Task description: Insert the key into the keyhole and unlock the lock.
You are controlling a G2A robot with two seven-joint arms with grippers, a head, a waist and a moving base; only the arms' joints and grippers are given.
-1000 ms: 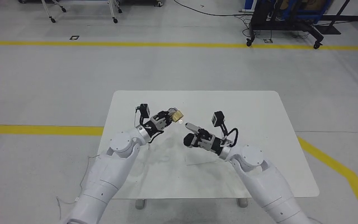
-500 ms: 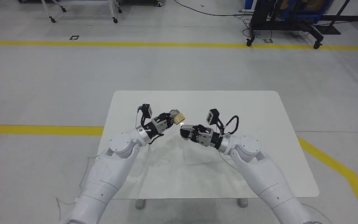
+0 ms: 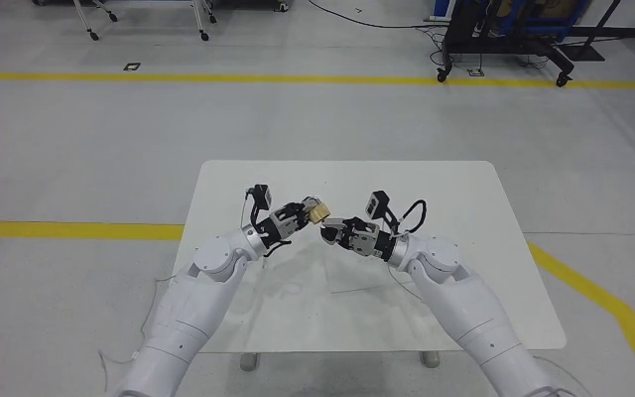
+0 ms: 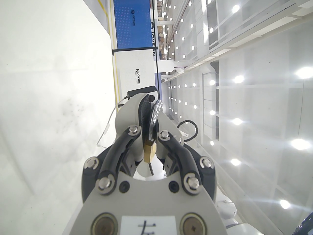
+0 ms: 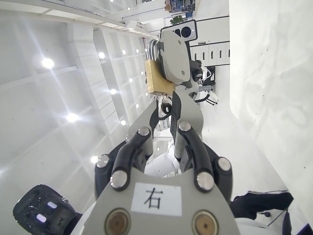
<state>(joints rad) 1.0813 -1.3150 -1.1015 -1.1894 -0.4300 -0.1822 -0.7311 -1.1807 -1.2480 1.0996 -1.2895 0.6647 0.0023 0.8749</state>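
- Brass lock [image 3: 317, 208] held aloft over the middle of the white worktop [image 3: 446, 198], a little nearer its far edge than its near one and clear of the surface.
- Clamped tight on the lock, the left gripper [image 3: 301, 212] has no visible gap left in its jaws. In the left wrist view the brass body sits between the two fingers, and the silver shackle [image 4: 156, 112] runs alongside a black ribbed pad [image 4: 144, 111].
- Seen from the right wrist, the lock juts out beside the left gripper's pale finger [image 5: 174, 59], shackle at the far end and base turned toward the right gripper [image 3: 330, 229].
- Facing its partner tip to tip above the worktop's middle, the right gripper sits just beside the base of the lock.
- Its jaws are drawn almost together, closing around the key [image 5: 159, 96]. A small silver bit of the key shows at the fingertips [image 5: 182, 110], right against the underside of the lock.
- Whether the key has entered the keyhole cannot be told, as the meeting point is tiny and partly hidden by the fingers.
- Both arms extend over the worktop's near edge, the left from toward the near left corner and the right from toward the near right corner.
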